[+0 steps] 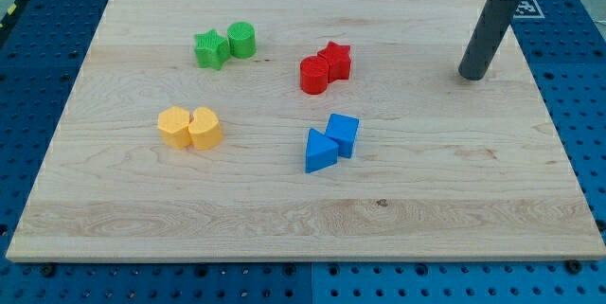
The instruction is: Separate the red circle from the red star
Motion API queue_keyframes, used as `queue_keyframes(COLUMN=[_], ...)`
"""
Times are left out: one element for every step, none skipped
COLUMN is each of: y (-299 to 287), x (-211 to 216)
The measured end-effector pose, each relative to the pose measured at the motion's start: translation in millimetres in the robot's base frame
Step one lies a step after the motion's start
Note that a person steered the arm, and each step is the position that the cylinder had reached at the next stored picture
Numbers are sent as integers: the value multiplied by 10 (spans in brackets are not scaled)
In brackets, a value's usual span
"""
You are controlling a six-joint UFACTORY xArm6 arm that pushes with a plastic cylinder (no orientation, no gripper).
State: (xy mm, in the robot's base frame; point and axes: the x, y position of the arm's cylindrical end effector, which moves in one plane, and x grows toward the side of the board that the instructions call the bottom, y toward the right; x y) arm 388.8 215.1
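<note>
Tip (pixel 471 76) rests on the bench (pixel 284 219) near the view's upper right, well apart from every block; this end effector is a plain rod with nothing to open or close, and it touches no block. Red circle (pixel 314 75) and red star (pixel 335 61) sit touching, a little above the board's centre, the star to the view's upper right of the circle. The pair's long axis thus runs from lower left to upper right, roughly in line with the direction toward my tip. From my tip the star lies to the view's left, and the circle is behind it, slightly lower. Judgement: a straight push leftward would likely drive both together, so the seam between them probably needs to be approached from the side, above or below the pair. Other blocks: green star (pixel 210 49) and green circle (pixel 241 39) touching at upper left; two yellow blocks (pixel 189 127) touching at left; blue cube (pixel 343 134) and blue triangle (pixel 320 151) touching just below the red pair. The blue pair limits room for pushing the circle downward.
</note>
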Motion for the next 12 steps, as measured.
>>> queue_keyframes(y=[0,-2,-2,-392,-624,-715,-1125,-1216,-1643,-1978,-2048,-2035], x=[0,0,-43,13,25,54,243,243,243,225,70,40])
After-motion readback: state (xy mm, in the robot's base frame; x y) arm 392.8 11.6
